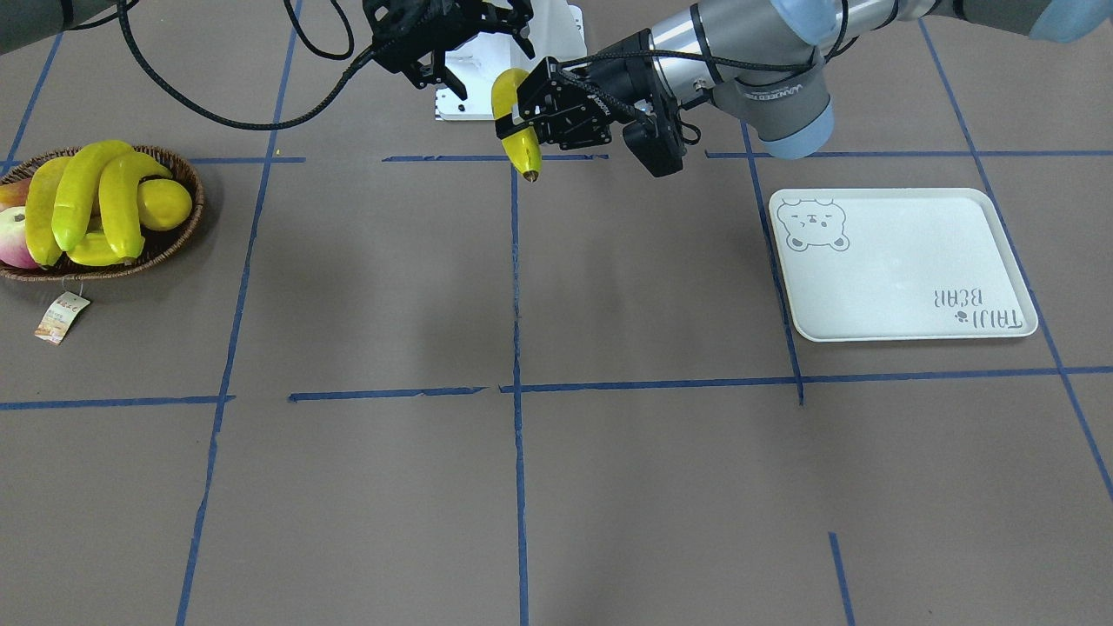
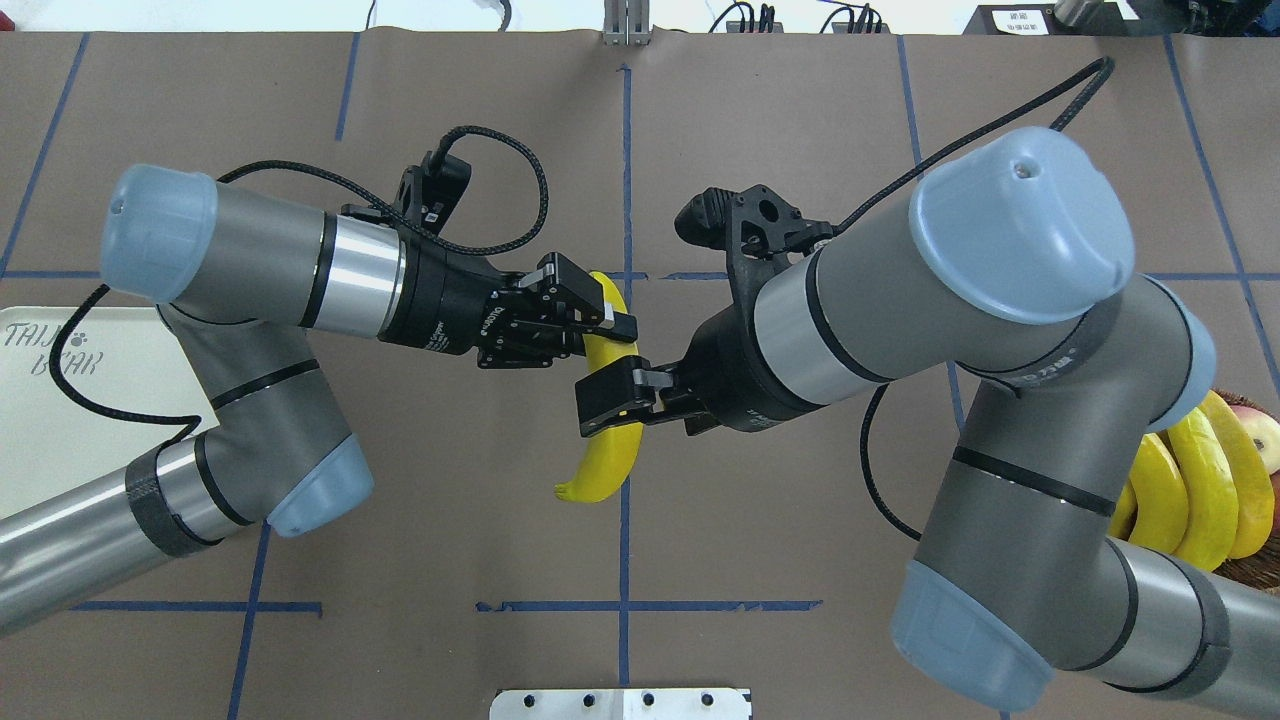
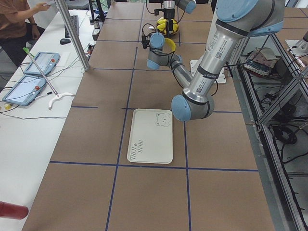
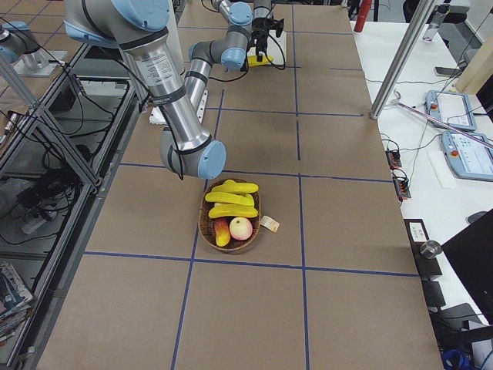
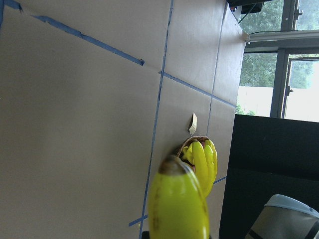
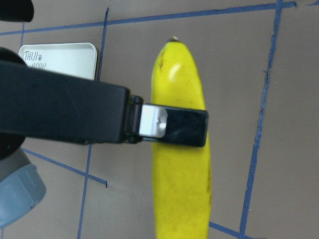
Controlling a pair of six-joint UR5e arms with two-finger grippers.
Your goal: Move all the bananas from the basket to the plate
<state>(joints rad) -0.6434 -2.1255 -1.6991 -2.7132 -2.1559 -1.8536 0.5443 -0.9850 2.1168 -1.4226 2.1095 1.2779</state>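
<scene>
One yellow banana hangs upright in the air over the table's middle, with my left gripper shut on its upper half. From the right wrist view, a left finger crosses the banana. My right gripper stands just beside it with its fingers spread, open and holding nothing. Three more bananas lie in the brown wicker basket at the table's right end. The pale plate with the bear face sits bare at the left end.
A round yellow lemon and a pink-red fruit share the basket. A paper price tag trails from its rim. The white base plate lies behind the grippers. Blue tape lines grid the brown table.
</scene>
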